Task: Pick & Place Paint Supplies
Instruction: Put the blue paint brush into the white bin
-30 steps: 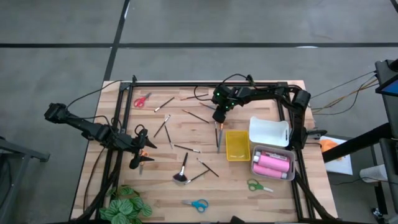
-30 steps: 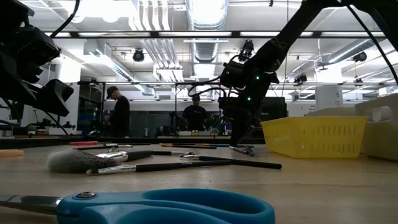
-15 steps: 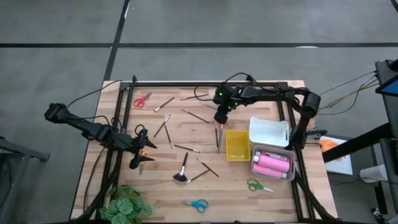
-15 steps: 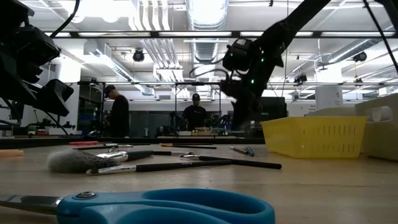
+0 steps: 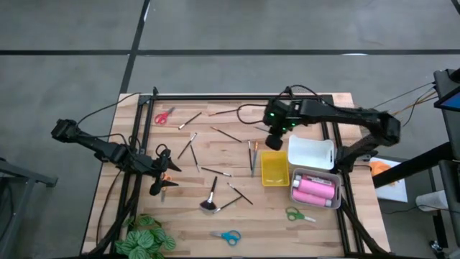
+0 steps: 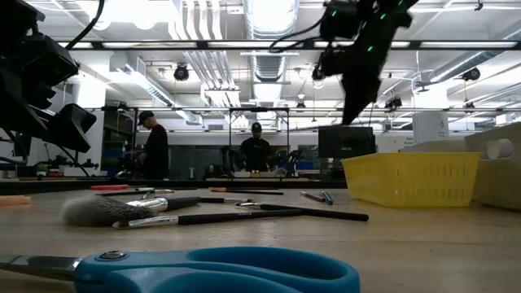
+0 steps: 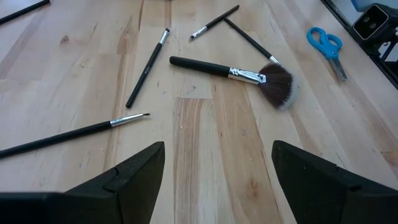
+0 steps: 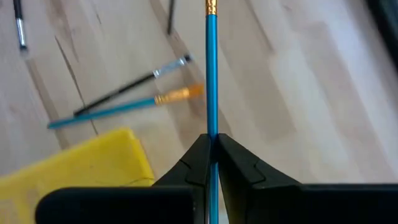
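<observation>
My right gripper (image 5: 273, 139) hangs high over the table (image 6: 352, 98), beside the far end of the yellow tray (image 5: 274, 167), shut on a thin blue-handled brush (image 8: 211, 74). Two more thin brushes (image 5: 251, 154) lie flat on the wood below it; one of them is blue (image 8: 118, 107). My left gripper (image 7: 217, 180) is open at the table's left (image 5: 162, 180), facing the fluffy black brush (image 7: 273, 81), which lies flat on the wood. Other thin brushes (image 5: 188, 146) lie scattered about. Pink bottles (image 5: 314, 191) lie in a clear bin. My right gripper pinches the blue brush by its handle (image 8: 211, 127) between its two fingertips, coming from above. The brush sticks out to the side from the fingertips, crosswise to the fingers, its gold ferrule (image 8: 211, 7) at the far end. It is lifted clear of the table.
A white tray (image 5: 310, 151) stands right of the yellow one. Scissors lie about: red (image 5: 164, 116), blue (image 5: 228, 236), green (image 5: 298, 214). A leafy plant (image 5: 144, 241) sits at the near left corner. A dark frame runs round the table. People stand in the room behind (image 6: 155, 150).
My right gripper has risen from the brushes beside the yellow tray and moved toward the table's right, carrying one blue brush up clear of the wood. The two other brushes have stayed where they lay.
</observation>
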Robot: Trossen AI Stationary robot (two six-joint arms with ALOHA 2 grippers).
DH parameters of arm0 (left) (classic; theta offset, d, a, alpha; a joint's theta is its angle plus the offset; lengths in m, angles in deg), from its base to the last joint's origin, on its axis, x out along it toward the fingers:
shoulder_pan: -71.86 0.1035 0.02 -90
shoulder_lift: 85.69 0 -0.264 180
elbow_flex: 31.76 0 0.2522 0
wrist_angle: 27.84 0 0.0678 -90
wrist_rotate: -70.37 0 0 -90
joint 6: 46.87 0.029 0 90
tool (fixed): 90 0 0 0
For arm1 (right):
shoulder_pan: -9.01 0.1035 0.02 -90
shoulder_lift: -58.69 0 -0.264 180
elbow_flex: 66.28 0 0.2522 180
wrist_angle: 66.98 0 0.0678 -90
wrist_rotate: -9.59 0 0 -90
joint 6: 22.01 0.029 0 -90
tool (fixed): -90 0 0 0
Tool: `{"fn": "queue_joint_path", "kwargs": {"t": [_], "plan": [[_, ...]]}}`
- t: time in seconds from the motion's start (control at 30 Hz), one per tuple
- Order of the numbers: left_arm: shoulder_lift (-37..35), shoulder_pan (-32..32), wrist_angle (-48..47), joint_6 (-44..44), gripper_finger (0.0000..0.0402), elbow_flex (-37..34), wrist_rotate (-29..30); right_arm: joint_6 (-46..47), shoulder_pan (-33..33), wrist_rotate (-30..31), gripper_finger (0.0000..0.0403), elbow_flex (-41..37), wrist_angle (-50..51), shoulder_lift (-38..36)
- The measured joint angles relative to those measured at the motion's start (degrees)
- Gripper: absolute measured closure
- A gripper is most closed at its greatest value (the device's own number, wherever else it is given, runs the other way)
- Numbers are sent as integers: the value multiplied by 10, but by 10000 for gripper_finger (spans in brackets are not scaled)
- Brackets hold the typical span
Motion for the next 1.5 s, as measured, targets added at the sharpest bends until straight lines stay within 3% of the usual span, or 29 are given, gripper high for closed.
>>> {"fn": "queue_joint_path", "kwargs": {"t": [0.37, 0.67, 1.1, 1.5], "plan": [[0, 0, -5, 0, 101, 0, 0, 120, 78, 60, 384, 0, 208, -167], [0, 0, -12, 0, 101, 0, 0, 255, 137, 73, 384, -21, 342, -231], [0, 0, -12, 0, 101, 0, 0, 298, 167, 71, 384, -146, 347, -243], [0, 0, -12, 0, 101, 0, 0, 296, 167, 56, 384, -244, 236, -239]]}}
